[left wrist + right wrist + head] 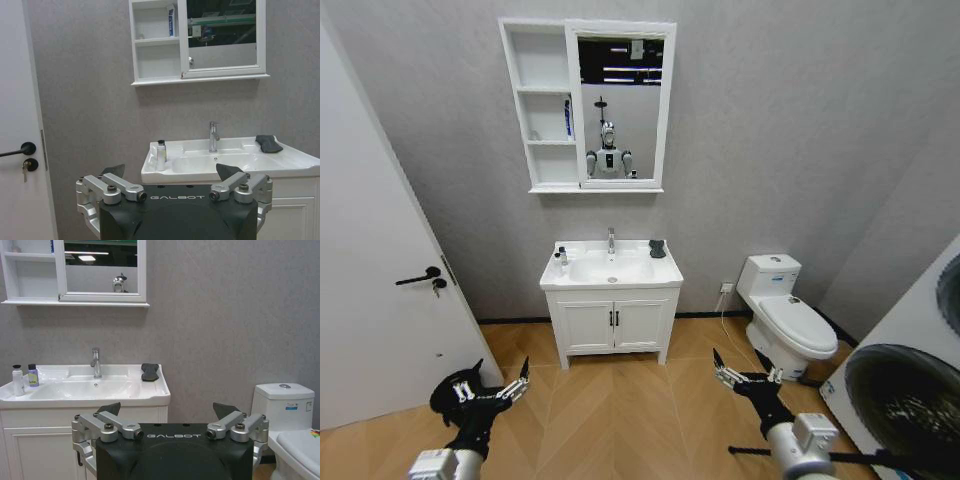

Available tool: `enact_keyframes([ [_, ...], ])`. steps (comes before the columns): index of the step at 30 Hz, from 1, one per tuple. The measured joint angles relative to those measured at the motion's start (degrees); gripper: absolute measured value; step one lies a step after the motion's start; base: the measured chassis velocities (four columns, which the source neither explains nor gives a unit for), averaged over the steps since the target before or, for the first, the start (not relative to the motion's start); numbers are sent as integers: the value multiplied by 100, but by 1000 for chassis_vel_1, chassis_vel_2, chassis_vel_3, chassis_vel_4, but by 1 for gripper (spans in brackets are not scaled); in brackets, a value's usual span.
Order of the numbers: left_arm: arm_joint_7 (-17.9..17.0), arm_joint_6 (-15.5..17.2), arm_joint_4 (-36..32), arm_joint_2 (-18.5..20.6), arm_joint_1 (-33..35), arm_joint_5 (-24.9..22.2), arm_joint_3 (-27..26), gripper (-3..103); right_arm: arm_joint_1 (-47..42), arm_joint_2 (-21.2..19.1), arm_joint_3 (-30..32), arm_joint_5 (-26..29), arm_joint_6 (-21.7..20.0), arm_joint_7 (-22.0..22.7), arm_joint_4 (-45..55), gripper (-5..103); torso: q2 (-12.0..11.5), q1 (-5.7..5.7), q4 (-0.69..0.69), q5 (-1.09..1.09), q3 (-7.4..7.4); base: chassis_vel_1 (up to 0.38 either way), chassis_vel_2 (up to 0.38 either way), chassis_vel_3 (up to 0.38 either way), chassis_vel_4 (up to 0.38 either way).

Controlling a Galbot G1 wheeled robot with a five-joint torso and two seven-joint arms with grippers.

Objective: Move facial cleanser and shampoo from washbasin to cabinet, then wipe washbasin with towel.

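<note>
Two small bottles (24,380) are standing upright on the washbasin's (611,268) left rim, well ahead of both spread-open grippers (left gripper (492,388) is lying nearer, right gripper (747,374) farther).

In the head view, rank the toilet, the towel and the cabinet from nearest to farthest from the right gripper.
Measured from the right gripper, low on the robot's right with its fingers apart:
1. Toilet, on the floor just ahead, to the right.
2. Towel, on the washbasin's back right corner.
3. Cabinet, high on the wall above the washbasin, to the left.
</note>
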Motion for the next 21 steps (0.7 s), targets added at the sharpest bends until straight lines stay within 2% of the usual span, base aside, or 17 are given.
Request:
enact_keyframes([
  [21, 12, 97, 80, 77, -145, 86, 145, 100, -54, 64, 19, -143, 80, -31, -19, 100, 0, -1, 0, 0, 0, 0, 0, 0, 0],
])
